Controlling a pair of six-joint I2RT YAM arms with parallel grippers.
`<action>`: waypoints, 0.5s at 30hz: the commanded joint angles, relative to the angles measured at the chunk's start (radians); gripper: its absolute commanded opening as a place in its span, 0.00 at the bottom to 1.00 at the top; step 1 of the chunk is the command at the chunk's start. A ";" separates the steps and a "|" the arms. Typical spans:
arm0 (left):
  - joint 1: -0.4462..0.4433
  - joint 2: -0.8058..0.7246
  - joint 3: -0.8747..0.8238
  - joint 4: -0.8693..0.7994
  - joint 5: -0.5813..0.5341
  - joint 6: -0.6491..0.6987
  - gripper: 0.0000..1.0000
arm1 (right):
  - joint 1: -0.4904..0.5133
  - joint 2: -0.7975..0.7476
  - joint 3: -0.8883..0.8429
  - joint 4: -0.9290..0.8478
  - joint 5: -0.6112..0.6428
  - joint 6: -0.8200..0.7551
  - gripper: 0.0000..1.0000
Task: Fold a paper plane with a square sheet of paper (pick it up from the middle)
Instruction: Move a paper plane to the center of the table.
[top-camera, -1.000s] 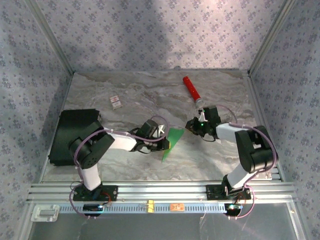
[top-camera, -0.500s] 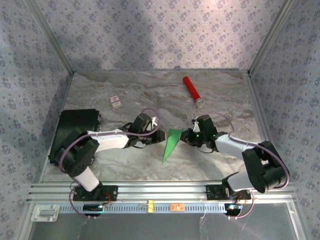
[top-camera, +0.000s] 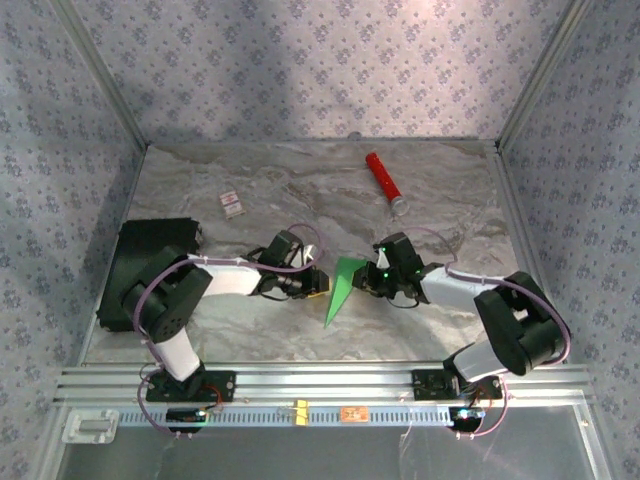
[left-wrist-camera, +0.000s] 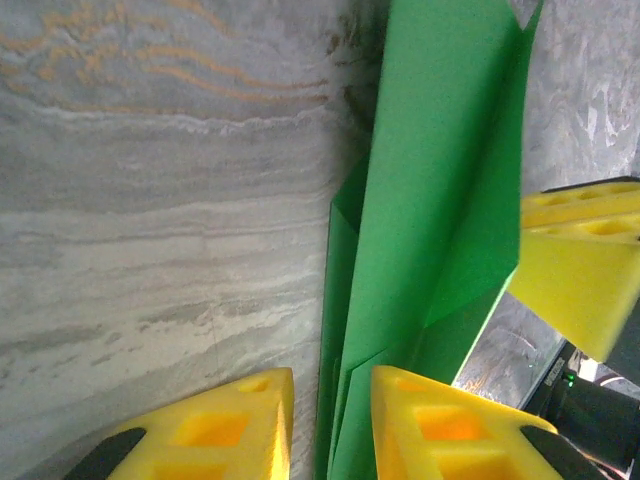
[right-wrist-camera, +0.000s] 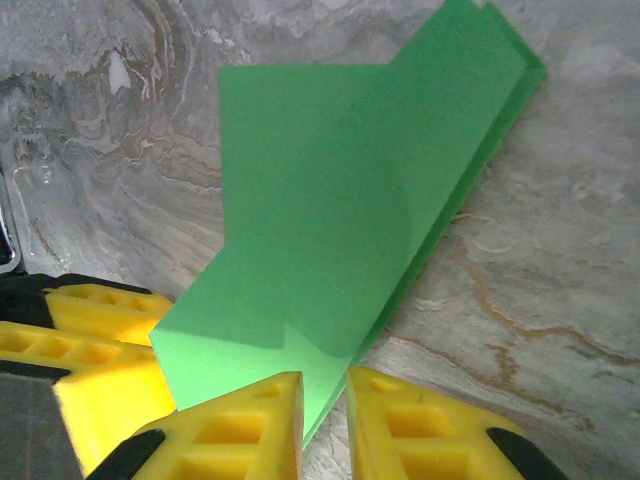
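**Creased green paper flanked by two low end effectors**

The green paper (top-camera: 341, 288) lies at the centre of the top view. It is a narrow creased wedge with its wide end upward and its point toward the lower edge. It looks feather-light and thin, and limp away from its creases. It is likely to slide on the smooth marbled table (top-camera: 250, 180) and to crumple if squeezed by a loose flap. The layered folds along the centre crease look like the stiffest place to take hold.

The left end effector (left-wrist-camera: 331, 375) stands slightly spread, with a raised fold in its gap and bare table showing beside it. The right end effector (right-wrist-camera: 325, 376) is nearly pressed together around a corner of the paper; whether it truly pinches, I cannot tell.

The two crowd the paper from either side, so room there is tight. Elsewhere the table is open: the red cylinder (top-camera: 381, 176) at upper right and the black box (top-camera: 150, 265) at the left edge are well apart.
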 joint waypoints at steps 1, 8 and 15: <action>0.001 0.012 0.016 0.005 0.051 0.001 0.26 | 0.009 0.020 0.023 -0.016 0.004 0.005 0.20; -0.005 0.039 0.029 -0.001 0.083 0.015 0.27 | 0.019 0.035 0.023 -0.009 -0.001 0.005 0.20; -0.017 0.068 0.049 -0.014 0.077 0.024 0.28 | 0.024 0.038 0.011 -0.009 0.001 0.006 0.20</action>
